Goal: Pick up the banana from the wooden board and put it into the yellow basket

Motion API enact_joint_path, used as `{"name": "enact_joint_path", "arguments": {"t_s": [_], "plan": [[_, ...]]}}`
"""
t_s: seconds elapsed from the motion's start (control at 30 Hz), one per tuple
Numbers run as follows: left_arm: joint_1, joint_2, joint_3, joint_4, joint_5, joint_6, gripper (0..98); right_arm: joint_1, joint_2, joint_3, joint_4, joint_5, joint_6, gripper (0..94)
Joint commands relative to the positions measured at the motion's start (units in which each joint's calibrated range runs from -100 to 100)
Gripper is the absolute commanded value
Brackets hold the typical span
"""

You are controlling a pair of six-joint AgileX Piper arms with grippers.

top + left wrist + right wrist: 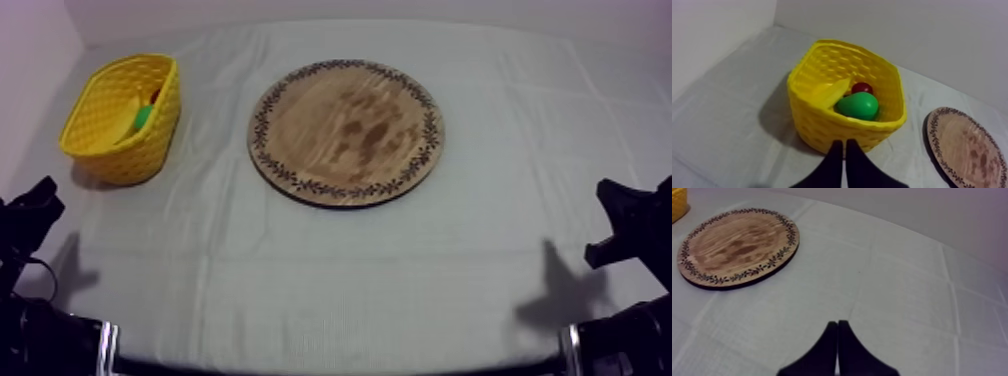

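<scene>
Left gripper sits raised at the table's near edge, fingers together on nothing — parked there, I judge, because nothing is left to lift. Just ahead of it the basket holds the banana, leaning on the inner wall, with a pear beside it and a small red fruit behind. Right of that the board lies bare — the task looks done. Right gripper is raised too, fingers pressed together, empty.

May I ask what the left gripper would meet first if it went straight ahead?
Probably the near wall of the yellow basket, straight ahead of the left gripper; depth is unclear.
</scene>
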Motion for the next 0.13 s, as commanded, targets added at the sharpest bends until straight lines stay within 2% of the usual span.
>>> {"name": "enact_joint_path", "arguments": {"t_s": [0.0,0.1], "plan": [[0.0,0.0,0.0,0.03,0.0,0.0,0.1,0.0,0.0,0.0,0.0,0.1,0.0,0.3],[0.0,0.0,0.0,0.03,0.0,0.0,0.1,0.0,0.0,0.0,0.0,0.1,0.0,0.3]]}}
